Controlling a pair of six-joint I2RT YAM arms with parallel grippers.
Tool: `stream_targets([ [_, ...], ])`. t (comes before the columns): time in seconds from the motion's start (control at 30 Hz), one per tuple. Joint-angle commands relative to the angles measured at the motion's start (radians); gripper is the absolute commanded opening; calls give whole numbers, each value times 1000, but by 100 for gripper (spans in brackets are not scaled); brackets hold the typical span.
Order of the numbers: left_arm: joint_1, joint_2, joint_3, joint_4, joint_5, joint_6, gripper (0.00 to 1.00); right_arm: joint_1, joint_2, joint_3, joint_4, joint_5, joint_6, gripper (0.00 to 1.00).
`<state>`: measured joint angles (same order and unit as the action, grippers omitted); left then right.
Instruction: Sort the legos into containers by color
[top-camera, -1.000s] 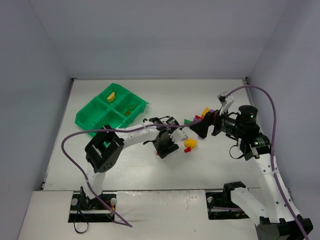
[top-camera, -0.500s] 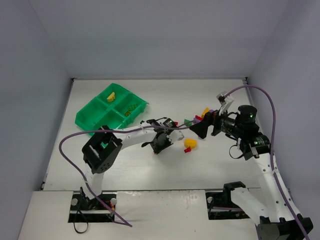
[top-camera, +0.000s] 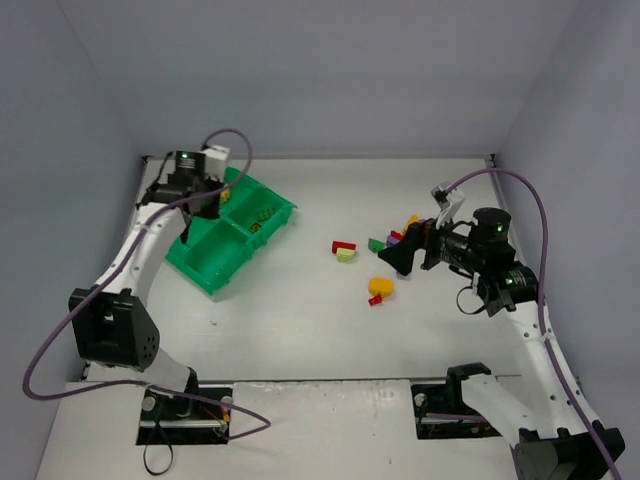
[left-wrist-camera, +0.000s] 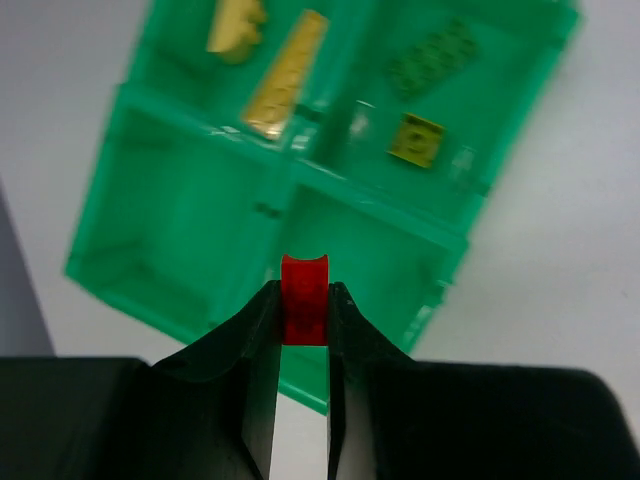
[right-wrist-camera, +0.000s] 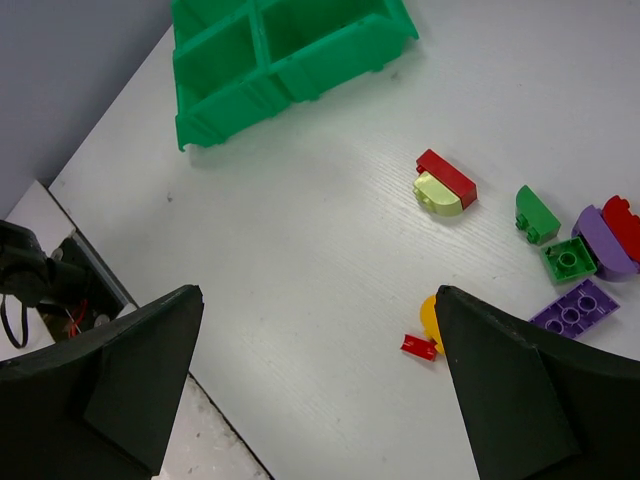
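Red lego (left-wrist-camera: 304, 298) pinched in left pincer (left-wrist-camera: 304, 320) above tray (left-wrist-camera: 180, 210); delivery step. Next: release over empty compartment (left-wrist-camera: 372, 255). Right pincer (right-wrist-camera: 315, 300) spread, empty.

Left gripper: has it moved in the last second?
Yes. The left gripper swung from mid-table beside the yellow lego to over the green tray at far left, gripping a red lego.

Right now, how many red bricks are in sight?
4. One red brick is gripped by the left pincer over the tray. Another touches a lime brick, a tiny one lies by the yellow piece, and one touches a purple brick. Others may be hidden.
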<state>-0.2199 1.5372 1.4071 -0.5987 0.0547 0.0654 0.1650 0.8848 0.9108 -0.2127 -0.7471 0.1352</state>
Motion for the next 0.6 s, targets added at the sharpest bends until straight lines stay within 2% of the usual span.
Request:
stream_targets([
  [0.0,109,47,53,8,13,-39,0,4,19,43,72,-17,-11,98],
  [0.07,174,106,85,22,16,-45,0,4,22,43,73,-15,-14,98],
  [0.3,272,274,219,-13,-4,-52,0,2,3,43,70,-9,-9,98],
  [0.37,275,287,243,-19,-12,-47,7,4,-4,36,70,-8,-9,98],
  [0.4,275,291,247,-26,-13,-45,15,2,-6,34,68,-8,-9,98],
  [0.5,277,294,234,-19,-41,-50,29,2,-14,31,67,0,-6,98],
  [0.57,275,293,234,-13,-41,-53,35,2,-15,31,67,2,-6,98],
])
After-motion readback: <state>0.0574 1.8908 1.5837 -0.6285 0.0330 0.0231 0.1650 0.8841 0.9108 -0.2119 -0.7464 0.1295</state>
